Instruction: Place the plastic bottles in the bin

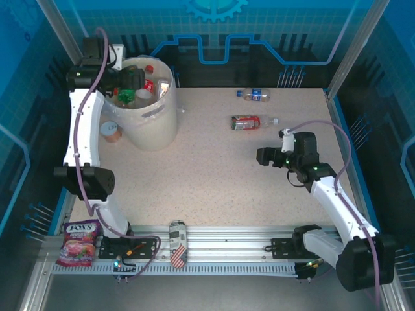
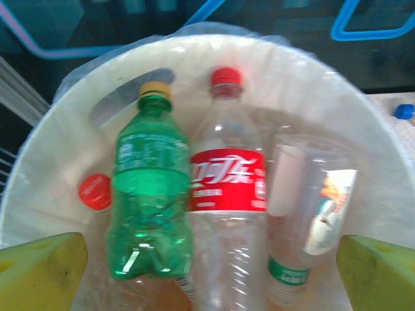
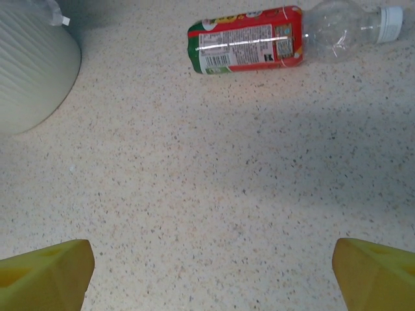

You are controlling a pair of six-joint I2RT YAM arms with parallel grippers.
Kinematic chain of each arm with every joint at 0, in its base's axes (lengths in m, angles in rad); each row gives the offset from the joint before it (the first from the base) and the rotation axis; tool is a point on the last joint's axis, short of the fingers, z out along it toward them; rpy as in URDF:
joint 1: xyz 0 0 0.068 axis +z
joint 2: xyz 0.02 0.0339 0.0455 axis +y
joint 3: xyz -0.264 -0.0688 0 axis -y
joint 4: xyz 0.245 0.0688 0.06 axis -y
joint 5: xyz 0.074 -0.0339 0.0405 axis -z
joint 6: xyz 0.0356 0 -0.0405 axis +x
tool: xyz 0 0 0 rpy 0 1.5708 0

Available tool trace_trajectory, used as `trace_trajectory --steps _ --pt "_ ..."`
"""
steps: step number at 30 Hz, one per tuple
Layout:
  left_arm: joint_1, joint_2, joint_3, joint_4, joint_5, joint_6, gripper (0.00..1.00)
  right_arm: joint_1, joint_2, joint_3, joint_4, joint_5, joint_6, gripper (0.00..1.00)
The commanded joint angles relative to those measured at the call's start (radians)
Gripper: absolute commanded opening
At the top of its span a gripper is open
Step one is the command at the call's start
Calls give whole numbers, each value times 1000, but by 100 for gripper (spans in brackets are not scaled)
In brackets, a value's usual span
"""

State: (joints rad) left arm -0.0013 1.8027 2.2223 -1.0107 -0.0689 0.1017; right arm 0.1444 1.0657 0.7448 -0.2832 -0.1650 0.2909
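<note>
The cream-white bin [image 1: 154, 129] stands at the far left of the table. My left gripper [image 1: 133, 81] hangs over its mouth, open, with nothing between its fingers. In the left wrist view, the left gripper [image 2: 211, 275] looks down past the bin's rim [image 2: 369, 136] onto a green bottle [image 2: 150, 194], a red-labelled bottle [image 2: 227, 188] and a clear bottle [image 2: 305, 214] lying inside. On the table lie a red-labelled bottle [image 1: 249, 122] and, farther back, a blue-labelled bottle [image 1: 255, 95]. My right gripper [image 1: 264, 155] is open above bare table, short of the red-labelled bottle [image 3: 259, 39].
A small grey-lidded tan container [image 1: 111, 132] sits against the bin's left side. A striped can [image 1: 177, 245] and a candy bag [image 1: 80, 243] lie by the front rail. The bin's wall [image 3: 32, 71] shows at the upper left of the right wrist view.
</note>
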Motion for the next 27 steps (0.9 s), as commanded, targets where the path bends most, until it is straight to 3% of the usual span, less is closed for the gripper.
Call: trace_trajectory --steps 1,6,10,14,20,27 --pt "-138 -75 -22 27 -86 36 99 18 33 46 61 -7 41 95" --pt "-391 -72 -53 79 -61 57 98 18 28 49 49 16 69 94" --pt "-499 76 12 102 34 76 99 14 1 51 -1 32 70 94" --pt "-519 251 104 109 94 69 99 13 -50 26 -32 42 73 95" --pt "-519 464 128 296 160 56 99 13 -120 -63 -16 17 100 94" --pt "-517 770 340 356 164 -25 99 14 -160 -104 -20 -7 112 95"
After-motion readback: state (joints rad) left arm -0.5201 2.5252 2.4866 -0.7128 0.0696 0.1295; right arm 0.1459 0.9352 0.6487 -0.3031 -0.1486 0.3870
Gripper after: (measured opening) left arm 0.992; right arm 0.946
